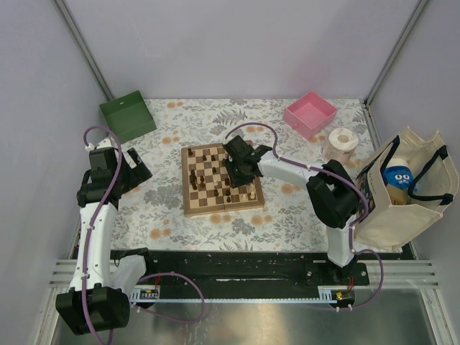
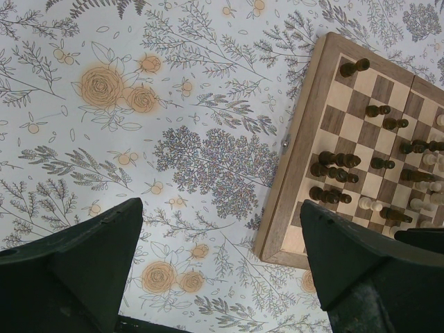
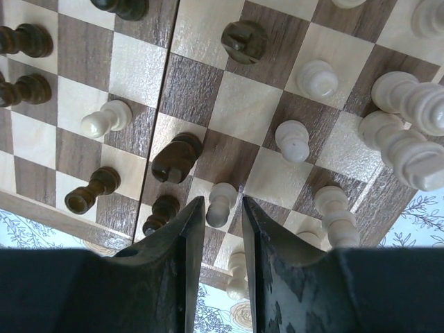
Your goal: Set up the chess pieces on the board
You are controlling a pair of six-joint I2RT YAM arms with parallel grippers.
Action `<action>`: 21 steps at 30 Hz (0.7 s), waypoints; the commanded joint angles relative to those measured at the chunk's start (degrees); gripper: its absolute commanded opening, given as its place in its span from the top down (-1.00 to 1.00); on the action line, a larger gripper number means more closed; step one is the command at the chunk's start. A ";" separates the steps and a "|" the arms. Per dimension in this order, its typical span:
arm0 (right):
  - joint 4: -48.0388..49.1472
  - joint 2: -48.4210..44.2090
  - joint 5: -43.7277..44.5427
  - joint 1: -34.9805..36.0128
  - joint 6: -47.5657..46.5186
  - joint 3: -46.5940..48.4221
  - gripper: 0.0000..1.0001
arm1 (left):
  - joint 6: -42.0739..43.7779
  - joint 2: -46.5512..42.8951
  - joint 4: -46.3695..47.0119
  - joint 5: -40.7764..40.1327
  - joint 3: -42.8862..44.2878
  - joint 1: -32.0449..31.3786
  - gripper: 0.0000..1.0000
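Note:
The board (image 1: 188, 208) lies mid-table with dark brown and cream chess pieces (image 1: 215, 188) scattered over its squares, all standing. My right gripper (image 1: 237, 169) hovers low over the board. In the right wrist view its jaws (image 3: 223, 200) stand narrowly apart around a standing cream pawn (image 3: 220, 208), with a small gap on the right side. A dark piece (image 3: 175, 157) stands just left of it. My left gripper (image 1: 140, 169) is open and empty over the cloth (image 2: 222, 263), left of the board's corner (image 2: 298, 139).
A green box (image 1: 127, 115) stands at the back left and a pink box (image 1: 310, 113) at the back right. A toilet paper roll (image 1: 343, 140) and a cream tote bag (image 1: 402, 194) sit on the right. A floral cloth (image 1: 165, 129) covers the table.

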 commanded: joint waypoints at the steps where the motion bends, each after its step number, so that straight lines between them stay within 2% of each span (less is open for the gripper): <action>1: 1.05 0.56 -0.34 0.25 0.77 1.62 0.31 | 0.66 -0.13 2.05 0.83 -0.09 0.35 -0.98; 6: 0.97 -0.23 0.89 0.25 -0.29 1.44 0.51 | 0.66 -0.22 2.13 0.66 -0.18 0.35 -0.98; 15: 0.18 -1.55 7.22 0.07 -0.64 0.83 0.56 | 0.66 -0.30 2.13 0.92 -0.26 0.35 -0.98; 21: 0.35 -1.46 7.22 -0.89 -0.55 0.38 0.56 | 0.66 -0.22 2.13 1.01 -0.26 0.35 -0.98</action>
